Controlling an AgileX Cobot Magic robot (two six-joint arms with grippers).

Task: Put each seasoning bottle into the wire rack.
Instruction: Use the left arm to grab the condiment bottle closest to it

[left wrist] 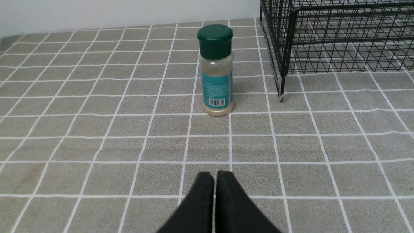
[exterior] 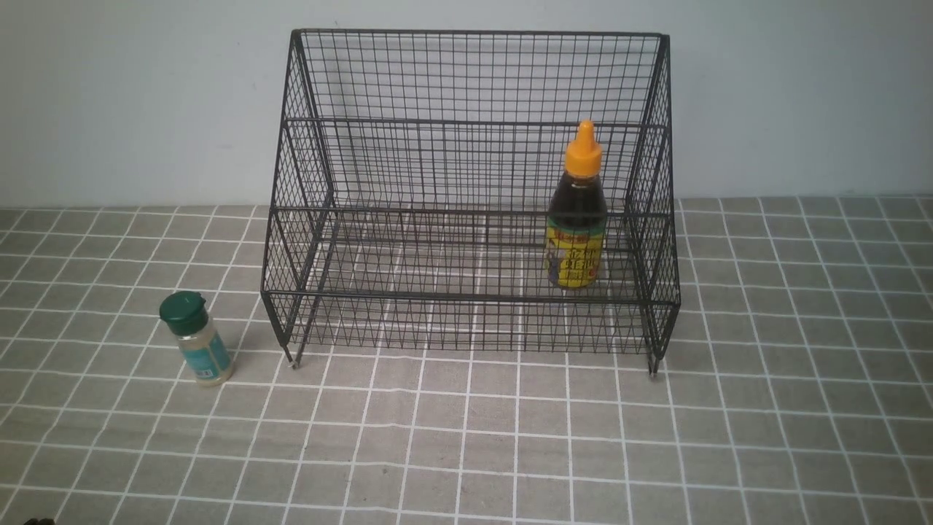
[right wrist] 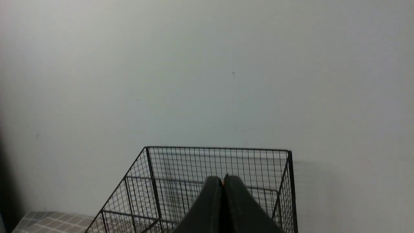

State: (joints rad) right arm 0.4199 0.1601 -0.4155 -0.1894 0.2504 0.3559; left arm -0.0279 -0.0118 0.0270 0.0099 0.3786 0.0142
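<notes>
Standing upright inside the rack (exterior: 474, 80), a dark bottle (exterior: 576, 226) with an orange nozzle cap and yellow label occupies the lower front tier, close to the rack's right side wall. The shaker (exterior: 198, 343), green-capped and teal-labelled, stands upright outside the rack on the checked cloth (exterior: 510, 452), just off the rack's front left foot and not touching it. The rack itself sits on the cloth with its tall back toward a pale wall. Neither arm appears in the front view.

In its wrist view the left gripper (left wrist: 215, 176) has its black fingers pressed together with nothing between them; it sits low over the cloth, pointing at the shaker, well short of it and of the rack. The right gripper (right wrist: 223, 179) is likewise closed on nothing, held in front of the rack and facing the rack's back mesh and the wall.
</notes>
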